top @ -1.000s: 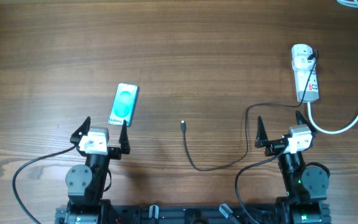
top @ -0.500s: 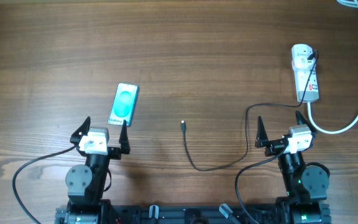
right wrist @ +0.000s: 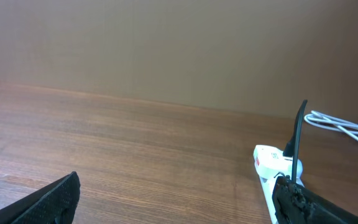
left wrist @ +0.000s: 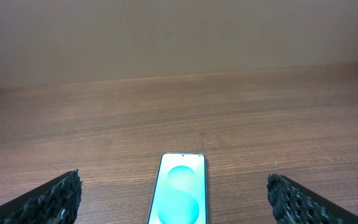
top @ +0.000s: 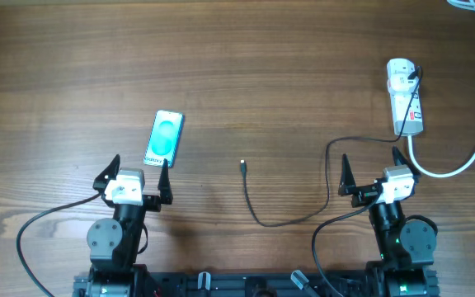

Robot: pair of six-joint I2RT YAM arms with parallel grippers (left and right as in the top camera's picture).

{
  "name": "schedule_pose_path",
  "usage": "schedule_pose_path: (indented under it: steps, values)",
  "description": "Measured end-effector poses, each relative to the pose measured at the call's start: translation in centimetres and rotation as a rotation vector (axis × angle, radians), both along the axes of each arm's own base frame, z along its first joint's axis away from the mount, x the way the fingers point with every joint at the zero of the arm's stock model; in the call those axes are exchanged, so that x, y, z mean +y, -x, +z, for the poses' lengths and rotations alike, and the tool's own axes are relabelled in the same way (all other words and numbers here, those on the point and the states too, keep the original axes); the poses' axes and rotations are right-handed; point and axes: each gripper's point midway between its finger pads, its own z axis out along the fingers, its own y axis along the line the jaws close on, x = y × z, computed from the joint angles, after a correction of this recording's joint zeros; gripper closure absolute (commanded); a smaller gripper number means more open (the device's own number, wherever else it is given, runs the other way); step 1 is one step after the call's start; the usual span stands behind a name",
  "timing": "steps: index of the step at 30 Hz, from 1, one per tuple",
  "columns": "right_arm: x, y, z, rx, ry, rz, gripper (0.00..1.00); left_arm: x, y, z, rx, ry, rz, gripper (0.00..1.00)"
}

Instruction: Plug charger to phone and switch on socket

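The phone [top: 165, 138] lies face up with a cyan screen on the wooden table, just beyond my left gripper [top: 137, 168], which is open and empty. In the left wrist view the phone [left wrist: 180, 196] lies between the open fingers [left wrist: 174, 202]. The charger's thin black cable [top: 291, 219] curls across the table, its connector tip [top: 243, 165] free at the middle. The white socket strip [top: 404, 98] lies at the far right, the charger plugged into its far end. My right gripper [top: 371, 168] is open and empty, short of the socket [right wrist: 273, 168].
A thick white cord [top: 467, 157] loops from the socket's near end to the right edge and runs up to the top right corner. Thicker black robot cables [top: 31, 227] trail by both arm bases near the front edge.
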Motion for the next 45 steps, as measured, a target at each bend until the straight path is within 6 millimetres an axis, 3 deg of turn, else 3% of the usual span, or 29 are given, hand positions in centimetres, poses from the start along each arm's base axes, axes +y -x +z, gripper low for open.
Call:
schedule_pose_path:
  steps: [38, 45]
  values:
    - [0.0, 0.0, 0.0, 0.0, 0.0, 0.0, 0.0, 0.5, 0.0, 0.0, -0.001, -0.003, 0.026, 0.0]
    - [0.0, 0.0, 0.0, 0.0, 0.0, 0.0, 0.0, 0.5, -0.2, 2.5, -0.1, 0.036, 0.029, 0.0]
